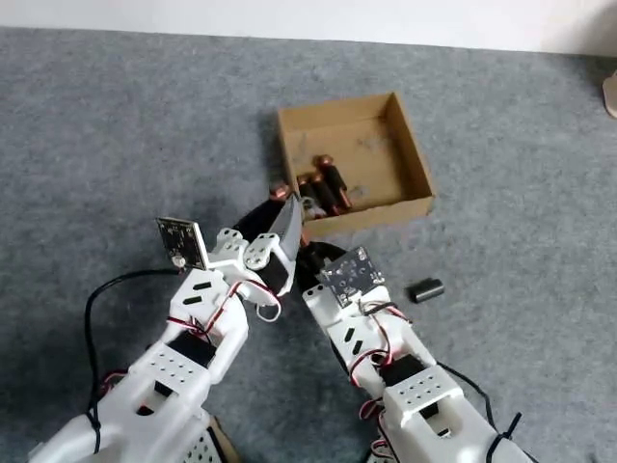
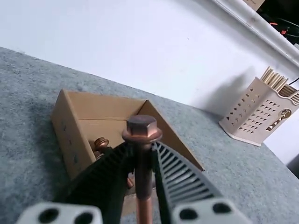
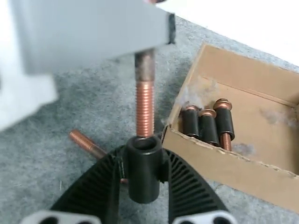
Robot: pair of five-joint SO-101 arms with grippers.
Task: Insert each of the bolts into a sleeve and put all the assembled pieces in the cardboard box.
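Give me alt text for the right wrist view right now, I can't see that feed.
The right gripper holds a black sleeve upright, and a copper bolt held by the left gripper meets its mouth thread-first. Beside them the cardboard box holds three assembled pieces; a loose bolt lies on the grey carpet.

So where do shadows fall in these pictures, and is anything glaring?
High view: soft, even light, faint shade inside the cardboard box. Left wrist view: the stick holder throws a grey shadow on the wall; the bolt shines faintly at its head. Right wrist view: no harsh glare.
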